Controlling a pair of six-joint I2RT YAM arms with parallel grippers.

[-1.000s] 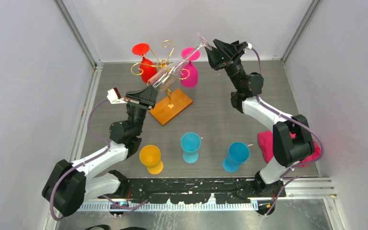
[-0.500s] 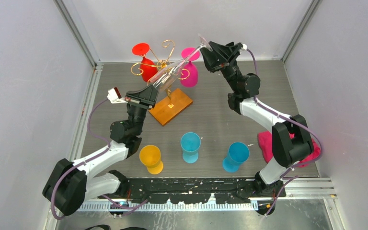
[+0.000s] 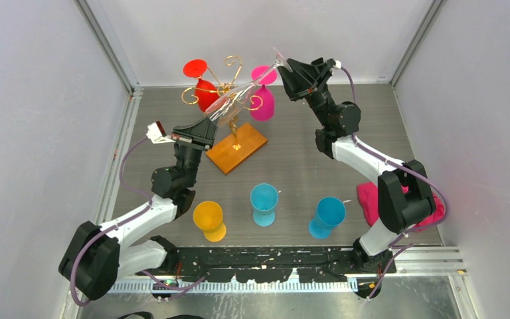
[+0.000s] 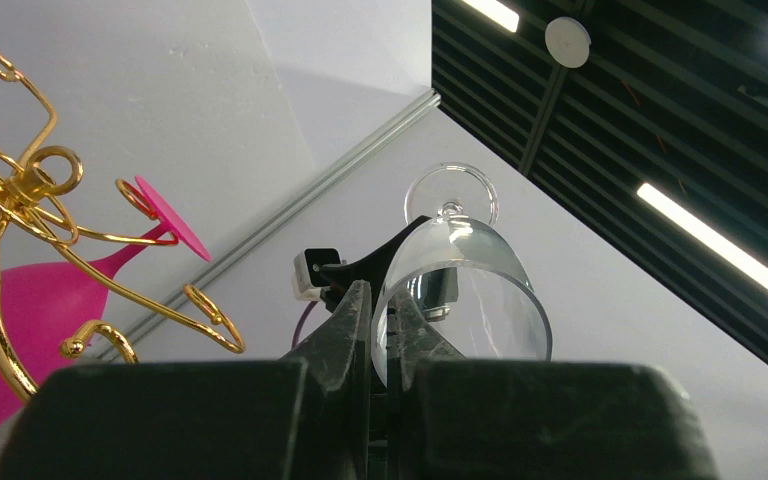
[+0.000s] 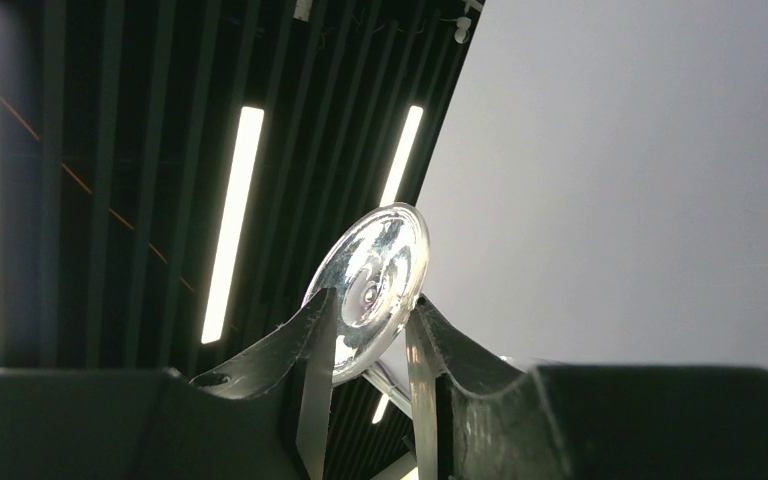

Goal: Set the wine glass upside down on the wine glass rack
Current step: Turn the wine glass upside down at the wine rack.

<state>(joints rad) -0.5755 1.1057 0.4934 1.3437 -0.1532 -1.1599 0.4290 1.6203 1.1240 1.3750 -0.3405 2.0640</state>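
Note:
A clear wine glass hangs tilted in the air over the wine glass rack, a gold wire stand on an orange-brown wooden base. My left gripper is shut on the rim of the bowl; in the left wrist view its fingers pinch the clear wall of the glass. My right gripper is at the glass's other end. In the right wrist view its two fingers straddle the near part of the round foot.
A red glass and a pink glass hang upside down on the rack. A yellow glass and two blue glasses stand near the front. A pink cloth lies at the right.
My right gripper has shifted slightly left onto the foot of the glass and its jaws have narrowed around it. The left gripper has kept its hold and barely moved.

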